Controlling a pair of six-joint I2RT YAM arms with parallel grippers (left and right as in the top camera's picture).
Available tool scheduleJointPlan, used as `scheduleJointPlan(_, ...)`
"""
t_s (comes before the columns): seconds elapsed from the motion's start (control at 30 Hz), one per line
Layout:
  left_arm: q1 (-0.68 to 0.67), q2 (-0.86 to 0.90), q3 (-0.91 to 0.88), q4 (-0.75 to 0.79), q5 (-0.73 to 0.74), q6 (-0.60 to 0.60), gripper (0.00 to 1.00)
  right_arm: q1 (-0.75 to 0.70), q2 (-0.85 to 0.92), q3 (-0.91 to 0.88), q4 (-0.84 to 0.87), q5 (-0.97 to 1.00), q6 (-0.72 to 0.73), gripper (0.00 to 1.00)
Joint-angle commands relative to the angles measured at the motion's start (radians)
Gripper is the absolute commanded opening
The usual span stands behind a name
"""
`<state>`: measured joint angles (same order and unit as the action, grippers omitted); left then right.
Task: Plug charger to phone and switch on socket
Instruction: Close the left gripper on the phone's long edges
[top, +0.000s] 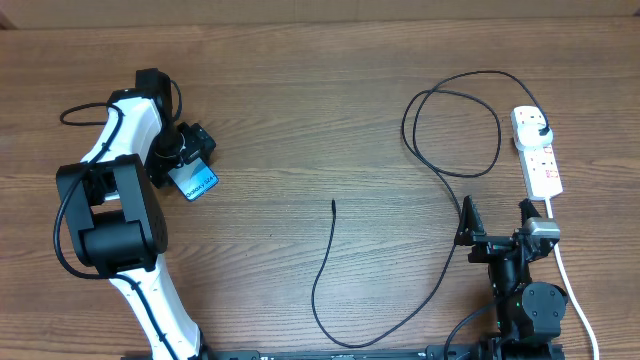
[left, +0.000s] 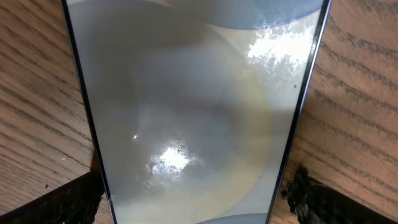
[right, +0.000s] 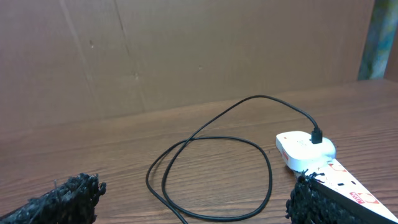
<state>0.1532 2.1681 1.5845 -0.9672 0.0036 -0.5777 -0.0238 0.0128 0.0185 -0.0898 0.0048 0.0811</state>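
Surface: brown wood-grain table, matte. The right wrist view shows a plain brown wall standing at the far table edge, and a blurred greenish strip at top right that I can't identify

Phone is at the left side, poking out of the left gripper at an angle, screen up. In the left wrist view the glass fills the frame with glare on it, and the black fingertips sit beside both long edges, but the left is open, not clamped on the phone. Can't tell if the phone lies flat on the wood or is lifted

Right gripper is at the lower right, spread wide with nothing between the fingers, pointing toward the socket

The socket lies along the right edge of the table, with its white cord running down past the right arm. The charger at the far end of the strip has the cable's black plug seated in it. The cable makes one loop left of the strip, sweeps down to the near edge and curls back up, so the connector tip lies loose mid-table, well apart from the phone

The middle and top of the table are bare wood between the phone and the tip, while the cable crosses the space just left of the right gripper
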Motion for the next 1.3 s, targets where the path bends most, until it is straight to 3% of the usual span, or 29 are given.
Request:
scheduleJointPlan(0.0, 0.008, 0.02, -0.011, 0.011, 0.015, -0.013, 1.0, 0.007, -0.011, -0.011, 0.005, 0.005, -0.004, 1.0)
scheduleJointPlan(1.27, 0.01, 0.02, -0.012, 0.024, -0.012, -0.041, 1.0, 0.007, -0.01, -0.011, 0.005, 0.005, -0.004, 1.0)
